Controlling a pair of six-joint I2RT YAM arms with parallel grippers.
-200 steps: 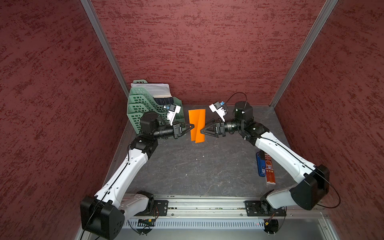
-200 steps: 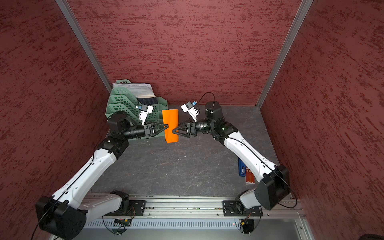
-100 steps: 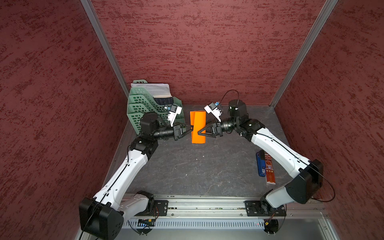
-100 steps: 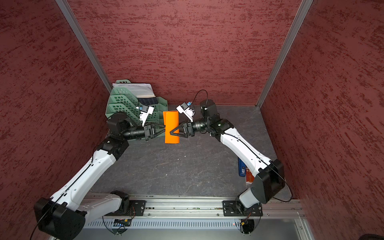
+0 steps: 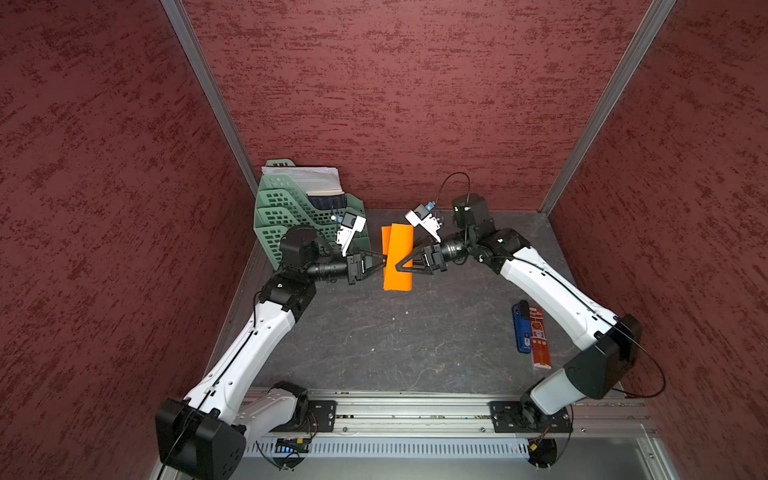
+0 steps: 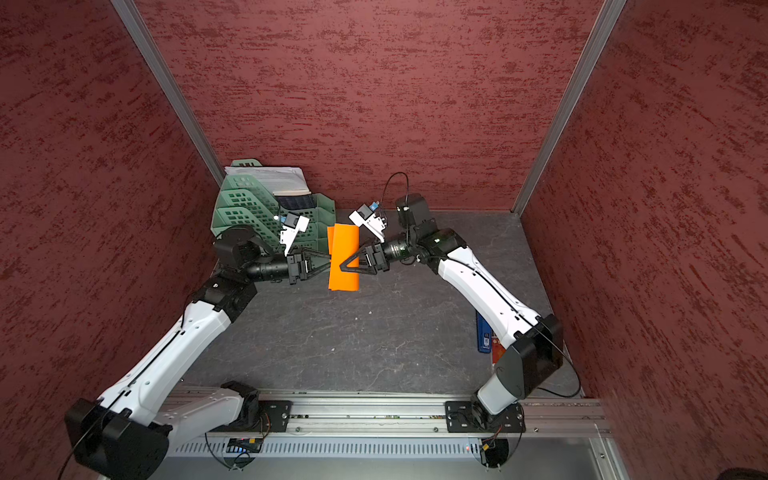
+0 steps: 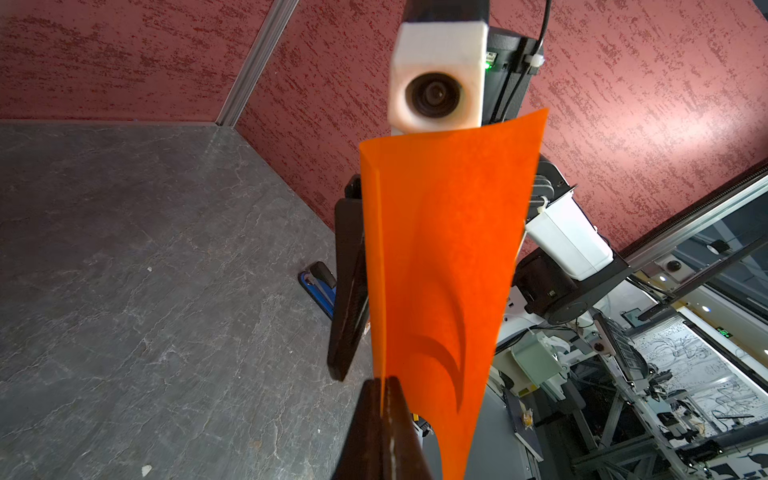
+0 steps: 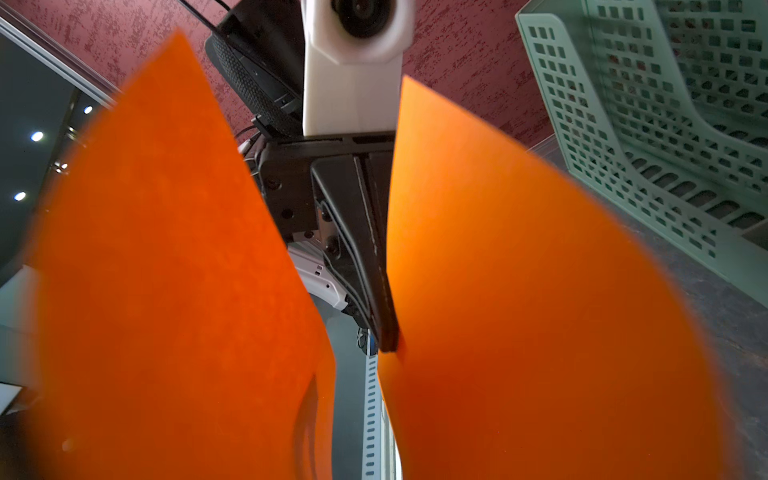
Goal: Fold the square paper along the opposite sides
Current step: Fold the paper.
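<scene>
The square paper (image 5: 400, 237) (image 6: 344, 241) is bright orange and hangs in the air at the back of the table, bent into two flaps that stand close together. My left gripper (image 5: 384, 264) (image 7: 381, 384) is shut on its edge from the left. My right gripper (image 5: 398, 266) (image 6: 341, 266) reaches in from the right with its jaws apart and the bent paper between them. One of its fingers (image 7: 349, 291) shows beside the paper (image 7: 440, 257); the other is hidden behind it. In the right wrist view both flaps of the paper (image 8: 519, 291) hide my right gripper's own fingers.
A green stacked paper tray (image 5: 291, 208) holding white printed sheets (image 5: 309, 180) stands at the back left, just behind my left wrist. A blue object (image 5: 521, 328) and a red-brown packet (image 5: 540, 336) lie on the grey table at the right. Red walls enclose three sides.
My right gripper has stayed at the paper and its jaws have narrowed. The paper's flaps have come closer together. The left gripper has kept its hold.
</scene>
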